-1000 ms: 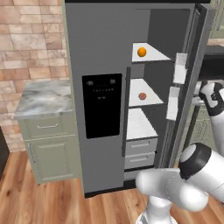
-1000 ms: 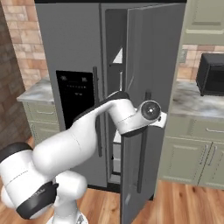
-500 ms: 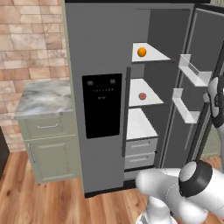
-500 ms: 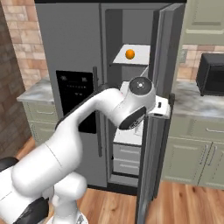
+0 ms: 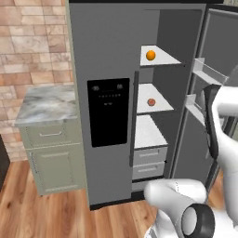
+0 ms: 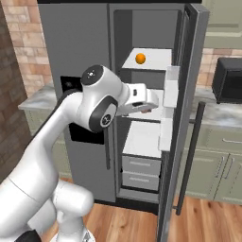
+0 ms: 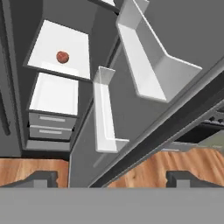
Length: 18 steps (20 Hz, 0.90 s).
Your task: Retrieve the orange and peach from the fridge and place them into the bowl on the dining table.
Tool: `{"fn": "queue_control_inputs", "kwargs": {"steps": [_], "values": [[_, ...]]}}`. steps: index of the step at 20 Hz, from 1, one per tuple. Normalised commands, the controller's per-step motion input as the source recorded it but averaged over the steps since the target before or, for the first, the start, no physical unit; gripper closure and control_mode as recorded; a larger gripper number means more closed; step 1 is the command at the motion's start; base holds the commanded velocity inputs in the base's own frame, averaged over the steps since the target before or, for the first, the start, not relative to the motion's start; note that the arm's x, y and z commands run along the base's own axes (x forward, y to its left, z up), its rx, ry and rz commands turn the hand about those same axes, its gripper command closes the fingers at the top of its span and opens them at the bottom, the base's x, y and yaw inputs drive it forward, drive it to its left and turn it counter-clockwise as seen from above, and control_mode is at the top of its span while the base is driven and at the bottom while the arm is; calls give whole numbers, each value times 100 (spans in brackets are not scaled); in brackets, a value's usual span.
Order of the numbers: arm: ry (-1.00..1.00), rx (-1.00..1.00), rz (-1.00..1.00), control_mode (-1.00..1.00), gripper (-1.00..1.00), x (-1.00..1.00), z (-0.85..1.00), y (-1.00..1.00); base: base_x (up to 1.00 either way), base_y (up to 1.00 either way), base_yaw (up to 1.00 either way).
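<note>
the hand (image 7: 112, 177) is spread wide with nothing between its fingertips, facing the fridge (image 5: 111, 56) whose right door (image 6: 186, 94) stands open. the peach (image 7: 62, 57) lies ahead and to the hand's left on a white shelf (image 7: 65, 41). the orange (image 6: 140, 58) sits one shelf above it.

Orange (image 5: 150, 55) and peach (image 5: 151, 102) on fridge (image 5: 111, 93) shelves

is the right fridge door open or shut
Open: the right door is swung wide, showing the orange and peach on white shelves.
</note>
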Motion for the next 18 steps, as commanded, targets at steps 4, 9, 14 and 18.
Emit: {"fn": "queue_control_inputs", "kwargs": {"steps": [4, 9, 14, 18], "values": [[1, -15, 0, -100, -100, 0, 35, 43, 0, 0, 0], [0, -1, -1, -100, -100, -30, 8, 50, 0, 0, 0], [-7, 10, -12, -100, -100, -45, -7, 84, 0, 0, 0], [-16, 22, -9, -100, -100, -38, -8, 83, 0, 0, 0]]}}
